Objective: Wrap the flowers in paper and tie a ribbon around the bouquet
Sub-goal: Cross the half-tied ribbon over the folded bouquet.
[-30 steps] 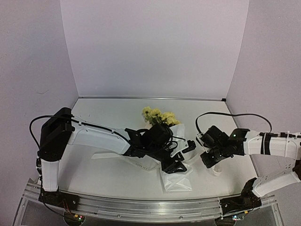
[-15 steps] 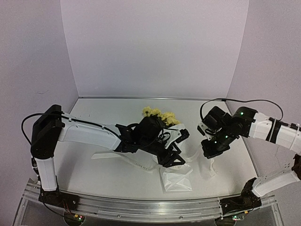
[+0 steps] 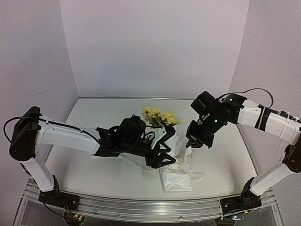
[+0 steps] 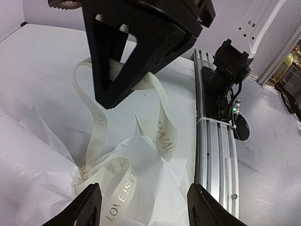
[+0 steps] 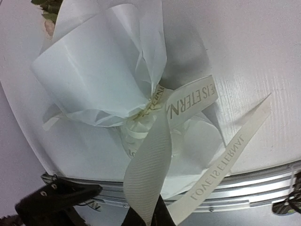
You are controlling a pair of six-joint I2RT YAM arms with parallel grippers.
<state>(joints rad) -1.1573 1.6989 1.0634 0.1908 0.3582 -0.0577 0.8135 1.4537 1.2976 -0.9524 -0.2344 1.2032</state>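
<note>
Cream-white ribbon [image 5: 149,165] runs from a knot at the waist of the bouquet [image 5: 94,70] into the right claw [image 5: 143,219]. That claw is clenched on it, the ribbed strip pinched between its two dark fingers. The free end of the same ribbon, printed with letters, hangs down from that claw.

The bouquet lies on the table between the two arms, with the yellow flowers [image 3: 159,117] at the far end and the crinkled white paper [image 3: 178,180] spreading out at the near end. From overhead, the right claw hangs just to the right of the bundle, and the strip drops from it to the paper.

The left claw [image 4: 146,212] is released, its fingers [image 4: 88,205] standing wide apart and gripping nothing. A printed loop of ribbon and some rumpled paper lie between and just beyond them. Whether either finger touches the paper cannot be told. Seen from the left wrist, the right claw sits above that loop, gripping the ribbon's upper bend.
</note>
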